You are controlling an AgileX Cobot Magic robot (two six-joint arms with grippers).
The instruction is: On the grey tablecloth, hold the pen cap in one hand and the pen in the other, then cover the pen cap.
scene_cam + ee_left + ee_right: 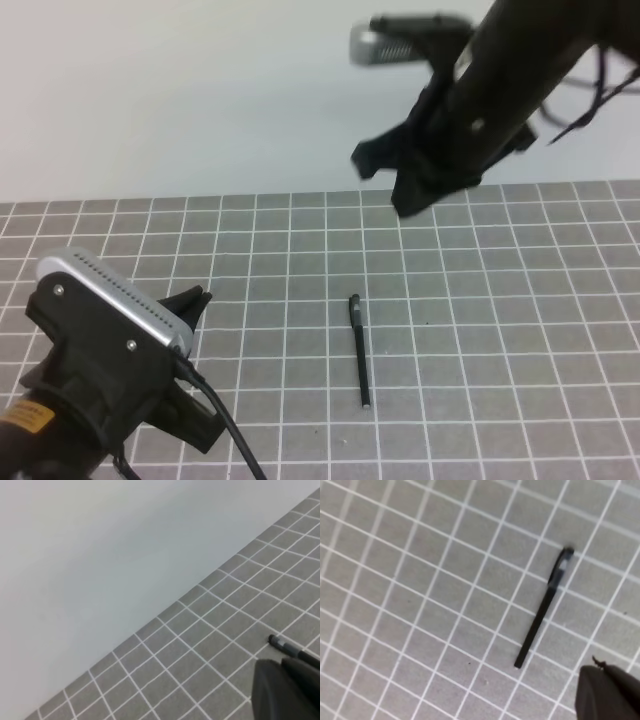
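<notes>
The pen lies free on the grey tablecloth near the middle, slim and black; it also shows in the right wrist view and partly in the left wrist view. On its far end sits a thicker black piece with a small hook, which looks like the pen cap, above a greyish band. My left gripper rests low at the left, shut and empty, a few squares from the pen. My right gripper hangs blurred high above the cloth's back edge, holding nothing; I cannot make out how its jaws stand.
A pale bare wall rises behind the cloth's back edge. The left arm's body and cable fill the lower left corner. A dark finger intrudes at the bottom right of the right wrist view.
</notes>
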